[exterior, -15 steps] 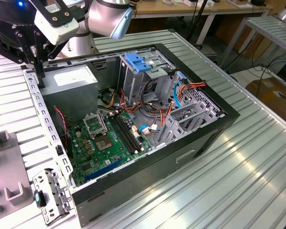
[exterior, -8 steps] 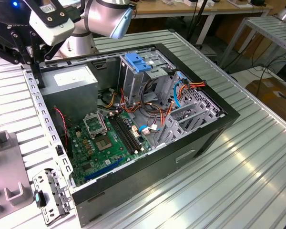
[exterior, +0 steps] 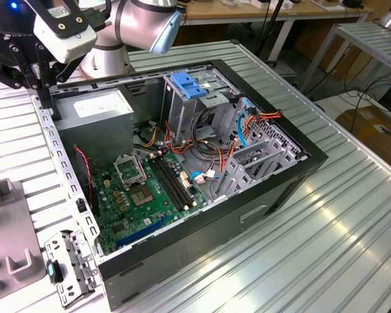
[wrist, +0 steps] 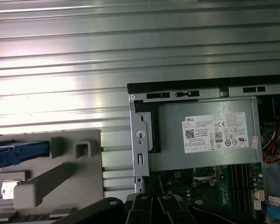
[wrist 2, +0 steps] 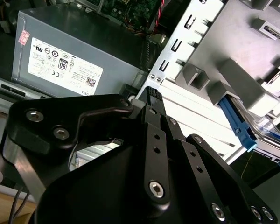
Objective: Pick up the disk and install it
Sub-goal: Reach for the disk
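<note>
The disk (wrist: 21, 154), a dark drive in a bright blue carrier, lies in a grey holder (wrist: 60, 186) on the ribbed table beside the open computer case (exterior: 293, 176). In the second wrist view the disk (wrist 2: 252, 130) sits at the holder's far end, apart from my gripper. My black gripper (wrist 2: 149, 95) hangs over the case's edge next to the grey power supply (wrist 2: 70, 60). It looks shut, with nothing between its fingers. In the exterior view the gripper (exterior: 43, 88) is at the upper left, above the case's rim.
Inside the case stand a grey drive cage with a blue clip (exterior: 189, 85), a green motherboard (exterior: 150, 189), bundled cables (exterior: 247, 120) and the power supply (exterior: 98, 111). A grey holder (exterior: 10, 254) lies at the exterior view's lower left. Ribbed table (exterior: 313, 254) surrounds the case.
</note>
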